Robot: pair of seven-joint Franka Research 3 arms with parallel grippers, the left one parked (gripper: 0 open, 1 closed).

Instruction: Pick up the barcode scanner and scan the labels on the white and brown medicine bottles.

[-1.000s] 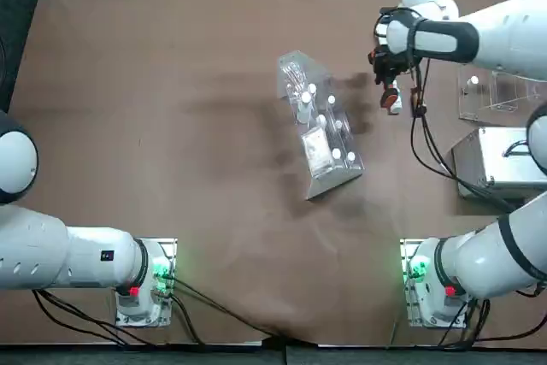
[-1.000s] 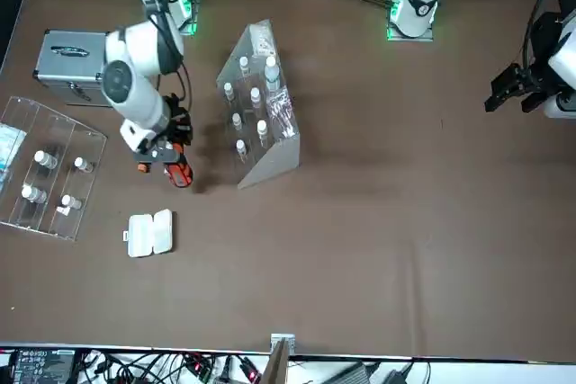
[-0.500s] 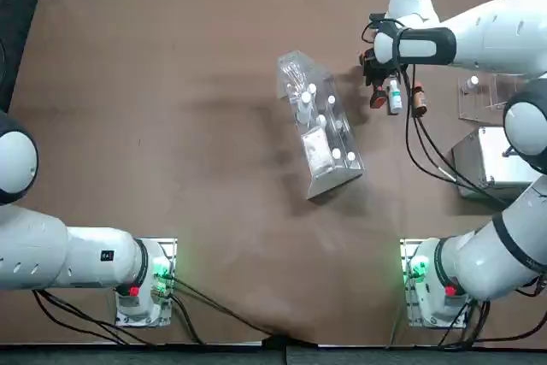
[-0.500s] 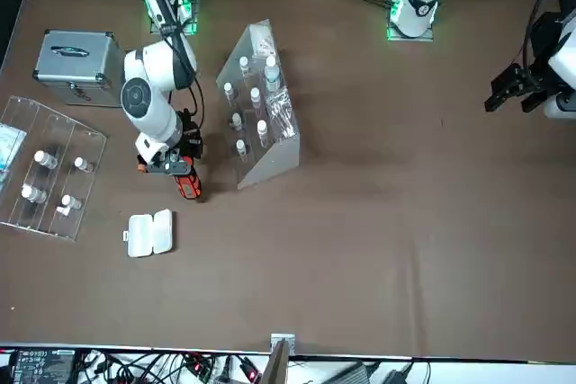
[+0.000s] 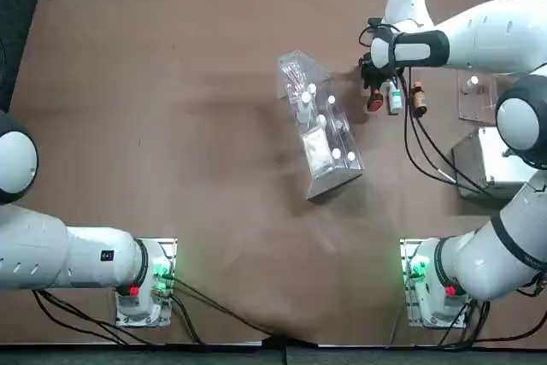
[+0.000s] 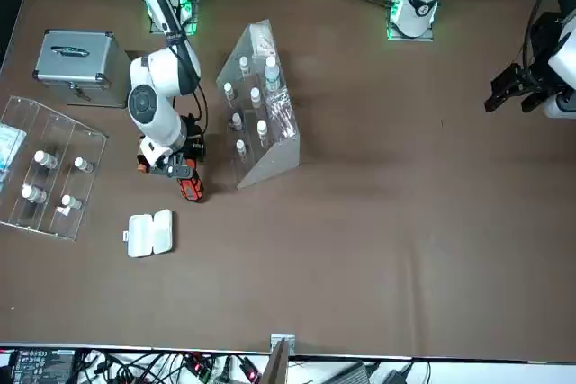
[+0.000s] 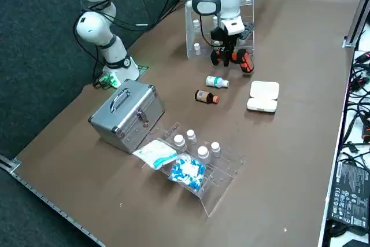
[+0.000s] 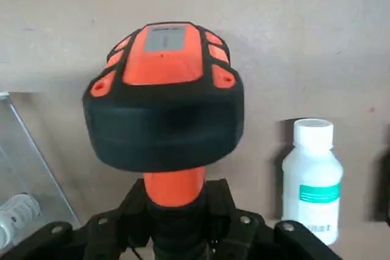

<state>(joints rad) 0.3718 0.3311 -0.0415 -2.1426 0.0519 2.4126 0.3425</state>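
Clearly, the right end effector (image 8: 178, 212) is closed on the barcode scanner (image 8: 164, 98), gripping it just below its orange neck. In the top view the scanner is nearer the counter's (image 5: 197, 151) far edge than the robot's own edge, with the white bottle (image 5: 395, 100) just to its right and the brown bottle (image 5: 419, 100) beyond that.

The right side view shows both bottles lying on their sides, apart from the scanner; the front view hides them behind the arm. That front view does show the open white case (image 6: 148, 234), which the top view doesn't reveal. The wrist view brings out the white bottle's green band.

As for containers, the clear rack (image 7: 222, 186) towards the counter's right edge holds four white-capped vials, a bag of blue-and-white pieces and a pale packet, and sits beside the closed silver case (image 7: 128, 117). The angled clear rack (image 6: 270, 164), nearer the counter's middle, holds seven white-capped vials and clear packets.
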